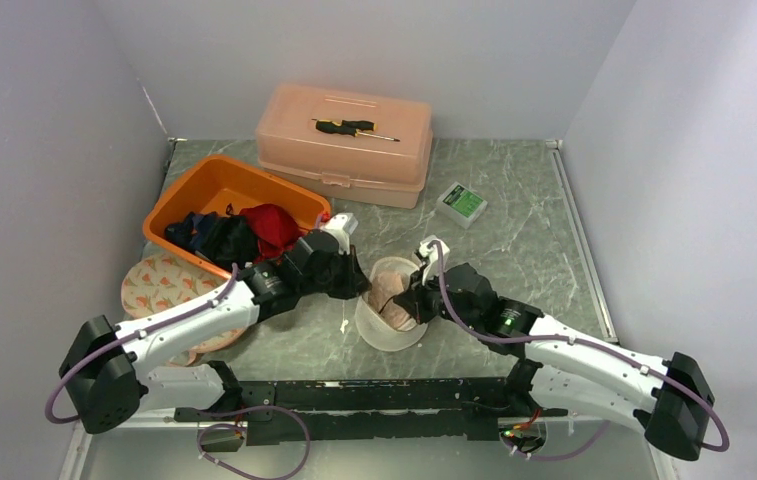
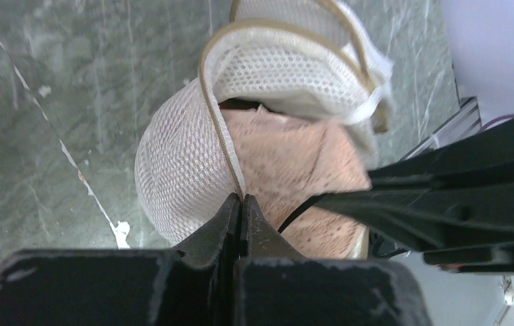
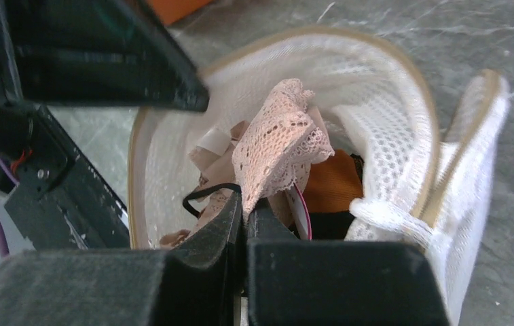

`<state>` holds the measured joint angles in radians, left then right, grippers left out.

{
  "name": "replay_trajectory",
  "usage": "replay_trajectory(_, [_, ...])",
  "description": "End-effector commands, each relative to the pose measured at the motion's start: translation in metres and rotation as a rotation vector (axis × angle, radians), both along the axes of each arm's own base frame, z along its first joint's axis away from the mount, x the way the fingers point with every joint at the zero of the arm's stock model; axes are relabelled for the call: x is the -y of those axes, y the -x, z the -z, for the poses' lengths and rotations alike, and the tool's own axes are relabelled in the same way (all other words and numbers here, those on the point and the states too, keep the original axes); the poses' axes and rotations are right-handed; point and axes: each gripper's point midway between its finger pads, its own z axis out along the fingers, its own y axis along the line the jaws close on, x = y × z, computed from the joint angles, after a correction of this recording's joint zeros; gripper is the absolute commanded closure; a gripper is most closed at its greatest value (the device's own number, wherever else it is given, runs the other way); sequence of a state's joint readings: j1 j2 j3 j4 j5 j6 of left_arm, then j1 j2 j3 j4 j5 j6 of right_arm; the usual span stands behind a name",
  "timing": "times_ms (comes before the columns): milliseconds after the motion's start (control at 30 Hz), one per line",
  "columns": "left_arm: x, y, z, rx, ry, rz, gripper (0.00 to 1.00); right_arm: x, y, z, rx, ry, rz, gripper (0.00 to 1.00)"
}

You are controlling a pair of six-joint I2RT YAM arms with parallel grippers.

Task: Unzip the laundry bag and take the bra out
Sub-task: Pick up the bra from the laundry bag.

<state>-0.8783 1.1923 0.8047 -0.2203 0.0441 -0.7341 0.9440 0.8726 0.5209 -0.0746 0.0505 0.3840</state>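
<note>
Laundry bag point(image 1: 386, 335), white mesh w/ tan trim, sits mid-table just ahead of the arm bases, mouth gaping, betw both grippers. Far L: stack of patterned discs point(image 1: 154, 285) at table edge, then orange bin point(image 1: 204, 185) w/ dark & red clothes point(image 1: 254, 230). L gripper point(image 2: 242, 200) is clamped tight on the bag's tan rim, L side, fingers pressed together w/ the trim pinched betw them. Inside the bag: bra point(image 3: 281, 142), pink lace, bunched up in the mouth; orange cloth point(image 3: 332, 183) & black strap point(image 3: 203, 193) beside it. R gripper point(image 3: 245, 204) is closed on the bra's lace at the bag's R side, lace rising from betw its fingers. Behind: pink case point(image 1: 344, 150) w/ screwdriver point(image 1: 354, 128) on its lid; small green-topped box point(image 1: 462, 203) to its R.
</note>
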Motion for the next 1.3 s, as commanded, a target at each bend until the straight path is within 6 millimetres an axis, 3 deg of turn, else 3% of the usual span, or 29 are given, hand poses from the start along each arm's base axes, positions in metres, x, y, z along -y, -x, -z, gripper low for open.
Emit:
replay_trajectory(0, [-0.001, -0.025, -0.035, 0.100, -0.025, -0.063, 0.97, -0.015, 0.009, -0.026, 0.076, -0.033, -0.134, 1.00])
replay_trajectory(167, [-0.001, -0.030, -0.018, 0.090, -0.073, -0.074, 0.97, -0.013, 0.009, -0.047, 0.120, -0.106, -0.122, 1.00])
replay_trajectory(400, [-0.009, -0.012, 0.005, 0.072, -0.026, -0.046, 0.97, 0.008, -0.006, -0.082, 0.158, -0.304, 0.085, 1.00])
replay_trajectory(600, [-0.012, -0.003, 0.016, 0.067, -0.011, -0.025, 0.97, 0.004, -0.001, -0.096, 0.125, -0.433, 0.092, 1.00])
replay_trajectory(733, [-0.007, 0.001, 0.016, 0.064, 0.016, 0.004, 0.97, 0.015, -0.004, -0.102, 0.140, -0.535, 0.156, 1.00])
replay_trajectory(933, [-0.005, 0.006, 0.012, 0.066, 0.053, 0.022, 0.97, 0.039, -0.003, -0.133, 0.235, -0.681, 0.214, 1.00])
replay_trajectory(1267, [-0.013, 0.002, -0.009, 0.129, 0.064, 0.001, 0.97, 0.044, 0.006, -0.189, 0.320, -0.716, 0.167, 1.00])
